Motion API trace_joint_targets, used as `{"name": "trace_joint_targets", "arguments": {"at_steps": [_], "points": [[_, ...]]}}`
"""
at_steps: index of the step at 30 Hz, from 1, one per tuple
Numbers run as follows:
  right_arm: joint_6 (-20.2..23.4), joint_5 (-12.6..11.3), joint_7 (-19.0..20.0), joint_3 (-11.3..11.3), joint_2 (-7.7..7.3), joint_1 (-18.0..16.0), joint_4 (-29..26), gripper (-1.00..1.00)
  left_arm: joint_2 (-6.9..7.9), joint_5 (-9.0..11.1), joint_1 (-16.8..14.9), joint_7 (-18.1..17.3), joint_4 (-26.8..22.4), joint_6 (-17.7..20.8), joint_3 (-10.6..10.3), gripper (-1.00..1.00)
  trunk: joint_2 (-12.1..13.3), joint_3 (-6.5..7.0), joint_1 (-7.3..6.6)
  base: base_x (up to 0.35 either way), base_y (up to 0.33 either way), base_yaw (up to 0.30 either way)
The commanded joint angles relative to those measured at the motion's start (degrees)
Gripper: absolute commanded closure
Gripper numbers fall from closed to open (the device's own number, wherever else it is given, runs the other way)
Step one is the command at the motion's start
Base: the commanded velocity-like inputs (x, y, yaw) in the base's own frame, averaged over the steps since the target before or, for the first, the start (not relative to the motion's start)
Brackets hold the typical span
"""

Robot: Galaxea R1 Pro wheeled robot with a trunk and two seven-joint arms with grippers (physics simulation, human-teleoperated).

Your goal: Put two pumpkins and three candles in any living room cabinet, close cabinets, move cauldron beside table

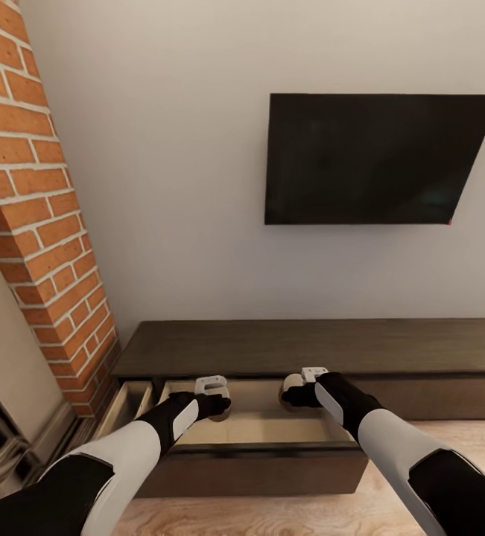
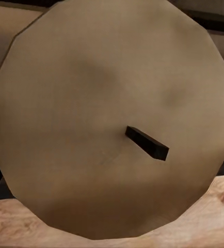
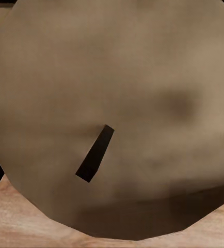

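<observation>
Tool states come first: the left tool hangs over the open drawer of the cabinet, and the left wrist view has a tan candle right up against the lens, its flat round end face and short dark wick toward the camera. That fits a tool clamped on this candle, though its fingers cannot be seen. The right tool hangs over the same drawer, toward the drawer's right side, with a pale round shape at its tip. In the right wrist view a second candle sits just as close, wick dark against the tan face, so this tool too appears closed around a candle.

Both candles are held above the drawer's light interior, near its back edge, the left one toward the drawer's left half. Pale wood shows past each candle's edge in the wrist views. Left of this drawer a narrower drawer also stands pulled out.

Above the cabinet a dark TV hangs on the white wall; no writing can be read on it. Left of the cabinet rises a red brick fireplace. Light plank floor lies in front of the cabinet.
</observation>
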Motion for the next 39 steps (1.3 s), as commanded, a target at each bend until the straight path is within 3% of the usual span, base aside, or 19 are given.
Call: {"name": "trace_joint_targets", "arguments": {"at_steps": [1,15,28,31,34,39], "points": [[0.28,0.34,0.21,0.0,-0.03,-0.04,-0.09,1.0,0.0,0.3,-0.05,-0.06,-0.05,0.18,-0.26,1.0,-0.45,-0.3,0.22,0.0,0.0,0.203],[0.28,0.36,0.23,-0.13,-0.05,-0.04,0.0,1.0,0.0,0.32,-0.05,-0.04,-0.05,0.12,-0.26,1.0,-1.25,-1.78,0.66,0.008,0.0,0.171],[0.2,0.0,0.09,-0.47,-0.07,-0.04,3.64,1.0,0.0,0.28,-0.05,-0.06,-0.05,0.04,-0.26,1.0,-1.25,-2.95,0.66,0.221,0.0,0.104],[0.2,-1.45,0.11,-2.38,-0.13,-0.04,3.96,1.0,0.0,0.28,-0.05,-0.08,-0.05,0.04,-0.26,1.0,-1.25,-3.22,0.66,0.021,0.0,0.071],[0.19,-4.08,0.07,-6.09,-0.1,-0.04,4.15,1.0,0.0,0.28,-0.05,-0.11,-0.05,0.1,-0.26,1.0,-1.25,-3.49,0.66,0.006,0.0,0.004],[0.13,-5.17,0.05,-7.61,-0.14,-0.04,4.21,1.0,0.0,0.28,-0.05,-0.12,-0.05,0.12,-0.26,1.0,-1.25,-3.95,0.66,0.002,0.0,-0.065]]}}
